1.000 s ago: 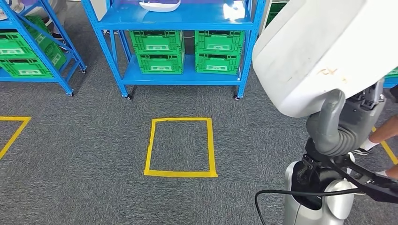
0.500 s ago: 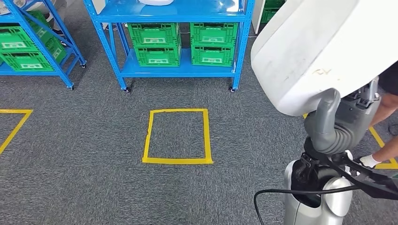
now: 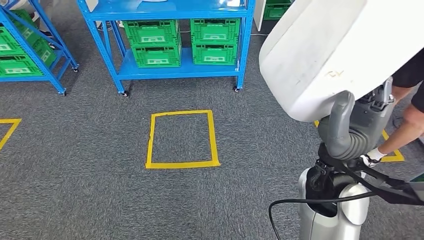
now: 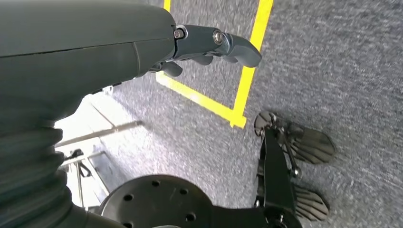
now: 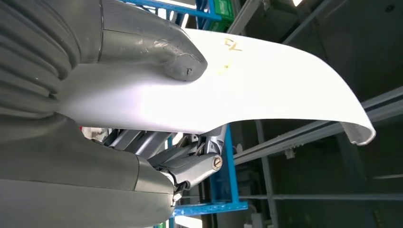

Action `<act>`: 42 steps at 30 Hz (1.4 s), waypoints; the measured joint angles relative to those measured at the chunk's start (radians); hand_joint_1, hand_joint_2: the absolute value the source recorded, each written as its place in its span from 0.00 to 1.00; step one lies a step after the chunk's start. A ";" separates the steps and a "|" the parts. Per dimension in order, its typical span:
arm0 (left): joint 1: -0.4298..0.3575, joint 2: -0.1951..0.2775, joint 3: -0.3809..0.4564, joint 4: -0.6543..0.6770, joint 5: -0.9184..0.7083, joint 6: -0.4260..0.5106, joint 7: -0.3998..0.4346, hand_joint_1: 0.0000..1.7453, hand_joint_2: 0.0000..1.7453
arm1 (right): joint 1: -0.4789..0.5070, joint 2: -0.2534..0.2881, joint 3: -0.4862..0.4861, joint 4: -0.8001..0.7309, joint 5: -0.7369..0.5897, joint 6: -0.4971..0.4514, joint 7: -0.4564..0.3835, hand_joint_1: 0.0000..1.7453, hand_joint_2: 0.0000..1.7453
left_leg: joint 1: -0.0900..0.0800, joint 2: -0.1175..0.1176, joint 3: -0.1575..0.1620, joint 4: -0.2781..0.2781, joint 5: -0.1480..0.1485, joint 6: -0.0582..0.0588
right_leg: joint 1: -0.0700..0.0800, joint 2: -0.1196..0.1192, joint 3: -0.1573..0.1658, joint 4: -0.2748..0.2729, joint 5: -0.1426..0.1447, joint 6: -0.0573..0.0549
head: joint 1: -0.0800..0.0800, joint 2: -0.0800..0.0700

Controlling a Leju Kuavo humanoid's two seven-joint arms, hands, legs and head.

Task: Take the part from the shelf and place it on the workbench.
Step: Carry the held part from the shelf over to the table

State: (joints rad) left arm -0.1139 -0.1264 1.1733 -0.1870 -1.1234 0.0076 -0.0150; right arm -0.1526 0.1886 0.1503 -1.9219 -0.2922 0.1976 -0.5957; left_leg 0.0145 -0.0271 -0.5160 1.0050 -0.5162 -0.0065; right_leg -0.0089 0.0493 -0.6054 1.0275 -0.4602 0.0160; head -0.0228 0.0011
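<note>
While my right robot hand [image 5: 157, 118] clamps the white part [image 3: 340, 50] — left robot hand [image 4: 209, 45] empty, fingers loosely curled — its overhang could clip the nearby person [image 3: 407, 107].

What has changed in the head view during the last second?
The whole picture has shifted, so the camera has moved, not the things: the blue shelf and the yellow tape square now sit higher and further left. A person's leg has come nearer the robot. The right hand still holds the white part.
</note>
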 joint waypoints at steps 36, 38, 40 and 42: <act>0.001 0.006 0.000 -0.001 -0.014 0.000 -0.001 0.00 1.00 | 0.022 -0.018 0.003 0.004 0.002 -0.007 -0.002 1.00 1.00 | 0.001 0.057 -0.029 0.003 0.019 0.020 | -0.003 -0.041 -0.137 0.272 -0.122 0.023 | 0.011 0.000; 0.001 0.005 0.000 0.000 -0.015 0.000 0.000 0.00 1.00 | 0.022 -0.020 0.003 0.003 0.002 -0.008 -0.001 1.00 1.00 | 0.001 0.084 -0.030 0.006 0.017 0.018 | -0.005 -0.050 -0.107 0.223 -0.084 0.023 | 0.011 0.000; 0.000 0.004 0.000 0.000 -0.015 0.000 0.000 0.00 1.00 | 0.020 -0.020 0.003 0.001 0.002 -0.008 0.000 1.00 1.00 | -0.001 0.105 -0.028 0.010 0.013 0.011 | -0.004 -0.088 -0.024 0.080 -0.030 0.018 | 0.011 0.000; -0.002 0.003 0.000 0.000 -0.016 0.000 0.001 0.00 1.00 | 0.016 -0.020 0.003 -0.002 0.002 -0.009 0.001 1.00 1.00 | -0.006 0.122 -0.024 0.012 0.006 0.000 | 0.001 -0.116 0.018 0.001 -0.012 0.006 | 0.011 0.000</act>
State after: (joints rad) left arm -0.1159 -0.1229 1.1734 -0.1869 -1.1391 0.0076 -0.0141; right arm -0.1362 0.1686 0.1533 -1.9239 -0.2907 0.1888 -0.5944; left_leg 0.0088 0.0944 -0.5405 1.0172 -0.5097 -0.0066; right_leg -0.0078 -0.0667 -0.5876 1.0281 -0.4721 0.0221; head -0.0122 0.0011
